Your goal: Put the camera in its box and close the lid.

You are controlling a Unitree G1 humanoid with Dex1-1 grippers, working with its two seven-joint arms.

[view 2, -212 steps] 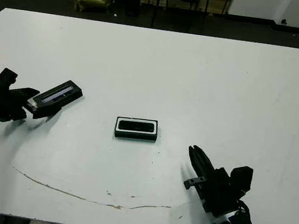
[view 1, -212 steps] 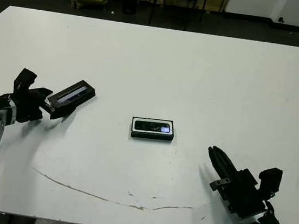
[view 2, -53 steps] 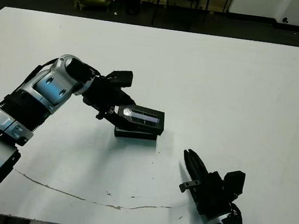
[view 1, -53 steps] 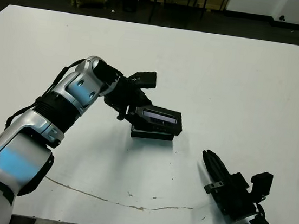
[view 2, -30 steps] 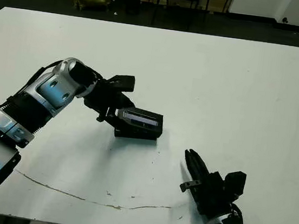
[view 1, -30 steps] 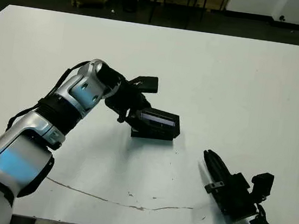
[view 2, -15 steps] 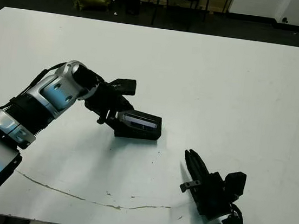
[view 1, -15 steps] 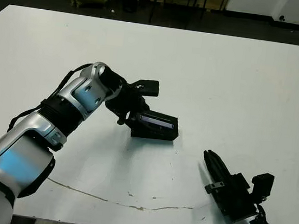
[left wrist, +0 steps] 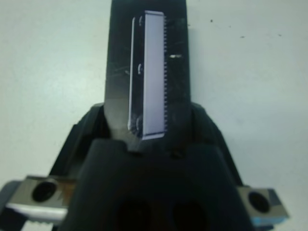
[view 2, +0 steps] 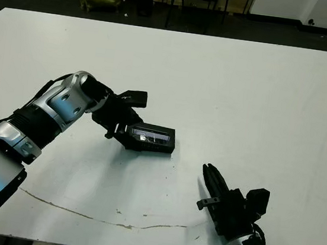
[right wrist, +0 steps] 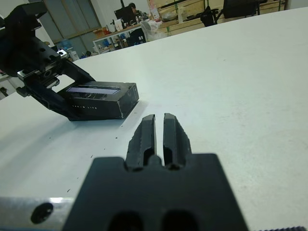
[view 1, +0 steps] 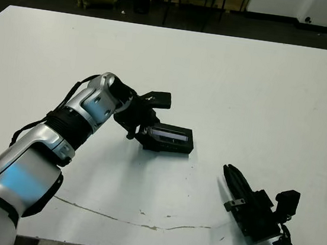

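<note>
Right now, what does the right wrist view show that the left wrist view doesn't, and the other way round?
Only the right wrist view shows the right claw, shut and empty, resting on the table, and the room with shelves beyond. Only the left wrist view looks straight down on the lid, its pale stripe running lengthwise. Both show the lid and the left claw that grips its end. The camera cannot be seen in either.

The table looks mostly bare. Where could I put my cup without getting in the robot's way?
The far half of the table and its right side are free. It is crowded mid-table, where the left gripper holds the lid, and at the near right by the right gripper.
</note>
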